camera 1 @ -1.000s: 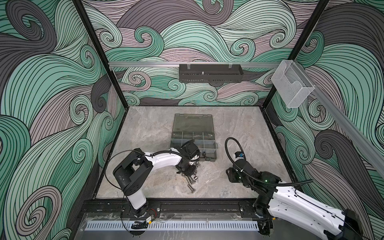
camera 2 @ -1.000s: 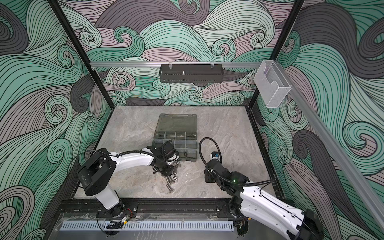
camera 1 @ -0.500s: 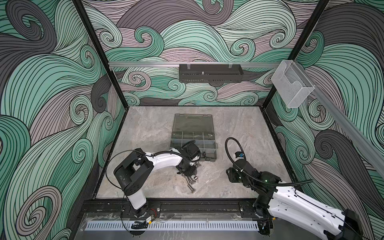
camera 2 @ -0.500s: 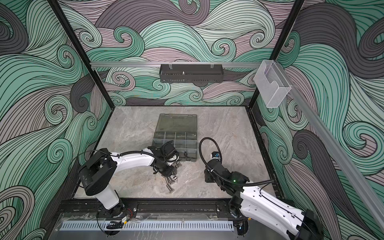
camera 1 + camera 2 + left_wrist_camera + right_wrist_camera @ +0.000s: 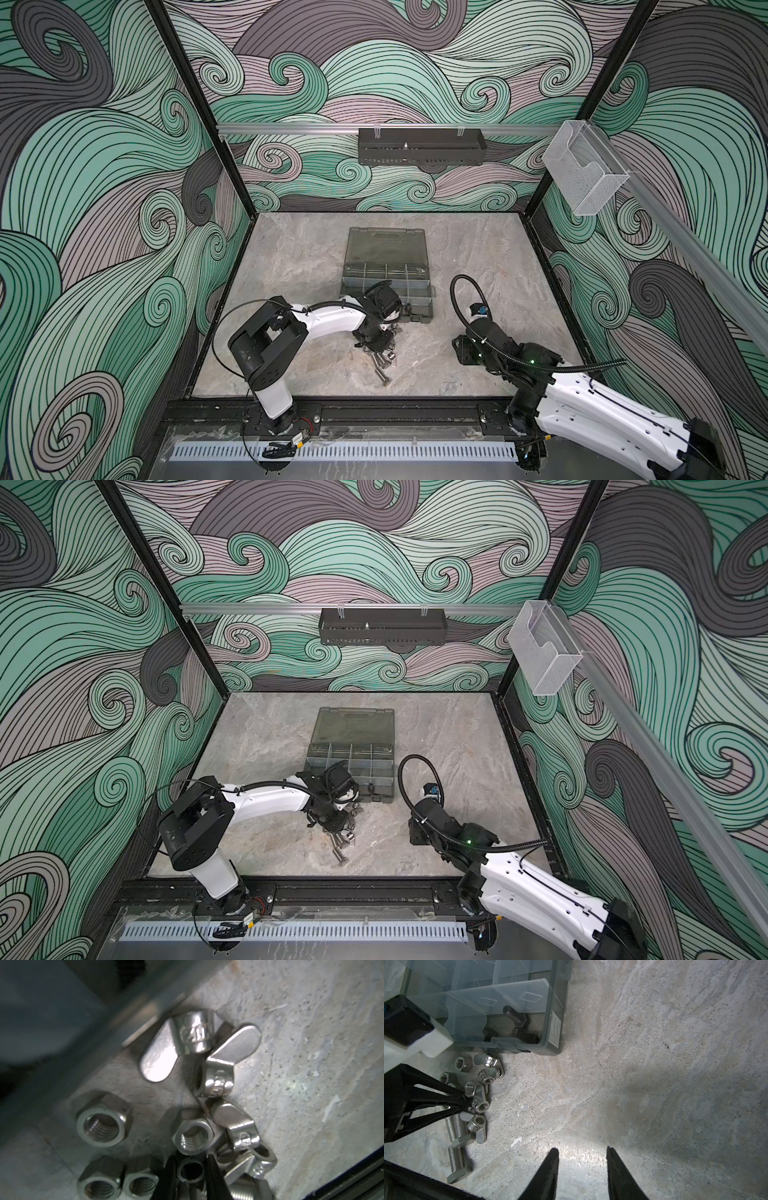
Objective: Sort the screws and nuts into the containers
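A pile of silver nuts (image 5: 384, 361), wing nuts (image 5: 182, 1043) and long silver screws (image 5: 456, 1130) lies on the stone floor just in front of the smoky-grey organiser case (image 5: 386, 282). My left gripper (image 5: 190, 1172) points down into the pile, its black fingers (image 5: 216, 1176) pressed on both sides of a small silver nut (image 5: 190, 1180). Hex nuts (image 5: 102, 1124) lie around it. Three black screws (image 5: 517, 1017) rest in the containers' near corner compartment. My right gripper (image 5: 582, 1151) hovers open over bare floor, to the right of the pile, holding nothing.
The case's lid (image 5: 386, 245) lies open flat towards the back wall. A black perforated tray (image 5: 420, 145) hangs on the back wall and a light-grey wire-mesh box (image 5: 584, 174) on the right rail. A black frame rail (image 5: 374, 405) runs along the floor's front edge.
The left jaws have drawn together around the small nut, with the left arm staying low over the pile. The right arm has not moved.
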Robot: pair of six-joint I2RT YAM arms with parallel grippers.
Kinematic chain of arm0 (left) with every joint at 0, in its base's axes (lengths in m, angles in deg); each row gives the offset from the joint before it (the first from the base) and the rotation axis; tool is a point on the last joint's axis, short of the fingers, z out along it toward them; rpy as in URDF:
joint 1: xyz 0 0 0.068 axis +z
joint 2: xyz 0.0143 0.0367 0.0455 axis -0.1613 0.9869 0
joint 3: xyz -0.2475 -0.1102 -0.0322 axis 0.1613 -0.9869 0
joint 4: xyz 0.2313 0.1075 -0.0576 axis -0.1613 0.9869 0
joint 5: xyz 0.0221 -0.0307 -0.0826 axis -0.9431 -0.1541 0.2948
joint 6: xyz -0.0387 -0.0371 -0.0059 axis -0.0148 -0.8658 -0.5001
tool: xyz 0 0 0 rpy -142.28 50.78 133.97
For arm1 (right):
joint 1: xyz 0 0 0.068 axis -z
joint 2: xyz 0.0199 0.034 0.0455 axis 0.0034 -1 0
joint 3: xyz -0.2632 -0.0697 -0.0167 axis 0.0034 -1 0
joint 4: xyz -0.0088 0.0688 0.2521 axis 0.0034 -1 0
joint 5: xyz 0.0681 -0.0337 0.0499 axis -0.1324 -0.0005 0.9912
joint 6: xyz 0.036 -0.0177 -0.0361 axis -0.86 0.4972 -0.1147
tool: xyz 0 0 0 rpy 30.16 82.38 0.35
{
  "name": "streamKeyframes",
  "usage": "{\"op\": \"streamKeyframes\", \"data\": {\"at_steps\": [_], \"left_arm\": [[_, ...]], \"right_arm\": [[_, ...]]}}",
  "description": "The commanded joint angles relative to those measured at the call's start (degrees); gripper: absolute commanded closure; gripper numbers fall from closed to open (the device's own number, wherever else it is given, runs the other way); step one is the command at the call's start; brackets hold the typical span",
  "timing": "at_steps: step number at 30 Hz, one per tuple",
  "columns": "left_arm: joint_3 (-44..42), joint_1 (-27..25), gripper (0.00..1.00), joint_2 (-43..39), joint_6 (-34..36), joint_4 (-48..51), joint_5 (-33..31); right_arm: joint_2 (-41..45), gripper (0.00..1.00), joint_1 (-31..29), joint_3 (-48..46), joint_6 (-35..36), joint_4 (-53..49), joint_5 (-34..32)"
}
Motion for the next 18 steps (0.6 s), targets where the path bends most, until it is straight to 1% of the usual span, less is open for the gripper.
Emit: {"op": "streamKeyframes", "data": {"at_steps": [1,6,10,14,18], "left_arm": [[2.12,-0.29,0.83,-3.95,-0.94,2.32,-1.21],[4.21,0.27,0.83,-7.43,-0.60,3.71,-2.55],[7.00,1.93,0.82,-8.47,1.73,5.74,-4.53],[9.56,5.85,0.82,-8.14,4.93,7.37,-4.59],[11.15,11.27,0.82,-7.39,6.39,6.97,-1.46]], "right_arm": [[-0.22,0.60,0.28,0.03,0.03,-0.10,-0.77],[0.14,0.60,0.37,-0.21,-0.01,-0.15,-0.76],[0.40,0.60,0.39,-0.23,-0.02,-0.07,-0.67],[0.70,0.60,0.37,-0.28,-0.08,-0.25,-0.58],[0.99,0.60,0.38,-0.34,-0.28,-0.39,-0.57]]}}
